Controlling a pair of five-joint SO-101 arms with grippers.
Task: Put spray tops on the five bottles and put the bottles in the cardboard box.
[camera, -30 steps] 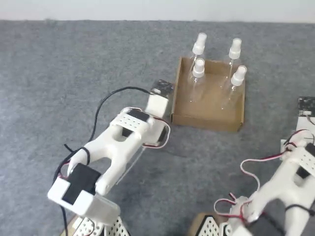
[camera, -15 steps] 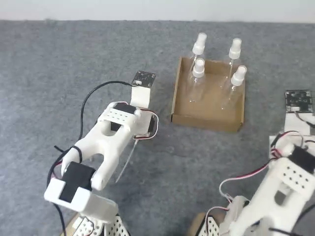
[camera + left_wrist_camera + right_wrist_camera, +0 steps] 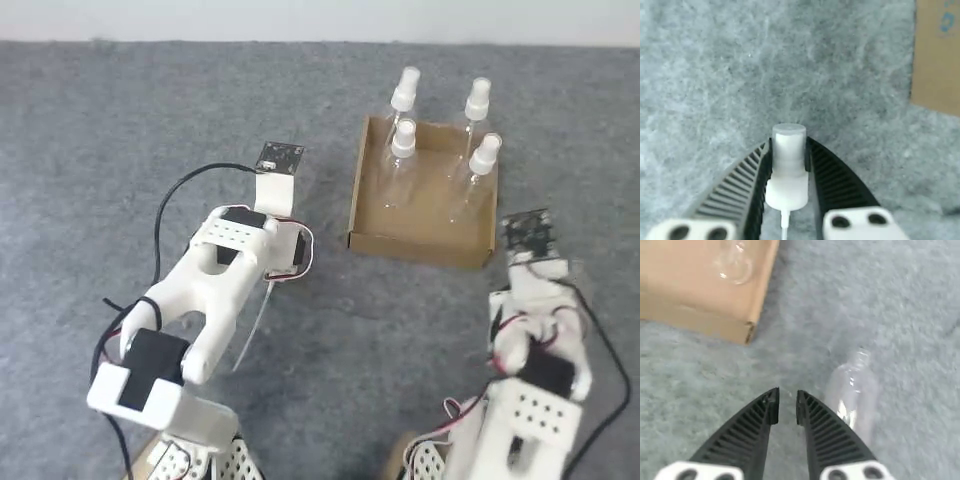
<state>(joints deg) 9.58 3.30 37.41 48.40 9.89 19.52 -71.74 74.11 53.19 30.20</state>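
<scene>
L tool (image 3: 788, 144) pinches the spray top (image 3: 788, 172) over the tabletop (image 3: 710, 70). R tool (image 3: 787, 396), barely spread and empty, is just beside the uncapped bottle (image 3: 854, 390) lying near the cardboard box (image 3: 700, 300). Risk: I clip the bottle on approach and it rolls.

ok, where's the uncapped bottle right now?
In the right wrist view the uncapped bottle is on the carpet just beside the right gripper, outside the cardboard box and off its near corner.
</scene>
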